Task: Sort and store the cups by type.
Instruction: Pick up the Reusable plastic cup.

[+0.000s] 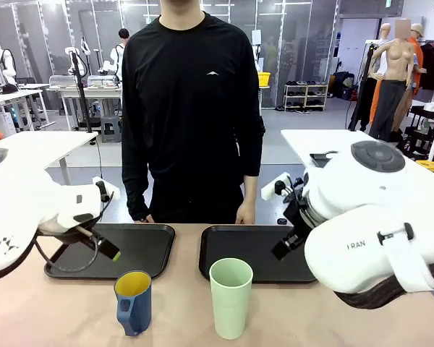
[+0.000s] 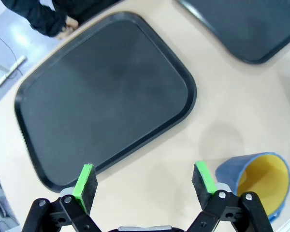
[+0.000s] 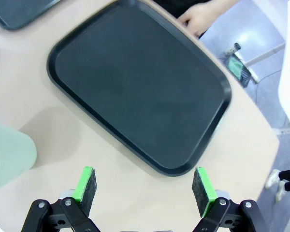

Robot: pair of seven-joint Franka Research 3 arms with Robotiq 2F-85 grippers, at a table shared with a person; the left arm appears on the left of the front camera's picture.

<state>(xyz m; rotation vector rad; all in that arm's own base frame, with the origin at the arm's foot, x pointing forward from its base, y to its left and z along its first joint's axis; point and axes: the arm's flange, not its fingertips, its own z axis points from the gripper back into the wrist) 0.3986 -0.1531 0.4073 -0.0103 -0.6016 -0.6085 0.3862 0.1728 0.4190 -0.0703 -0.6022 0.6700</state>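
2 cups unsorted: blue mug (image 1: pixel 133 301), mint tumbler (image 1: pixel 231 297). Left gripper (image 2: pixel 144 174), right gripper (image 3: pixel 144 176): fingers wide, empty. Next, likely: grasp mug.

Mug (image 1: pixel 134 307): blue, yellow inside. Tumbler (image 1: pixel 231 300): pale mint green, plain. Trays (image 1: pixel 141 246): black; table (image 1: pixel 50 311): beige; pads (image 2: pixel 84 180): bright green.

Left black tray (image 1: pixel 145 246), right black tray (image 1: pixel 239 249), tan table (image 1: pixel 58 311), person in black (image 1: pixel 192 108)
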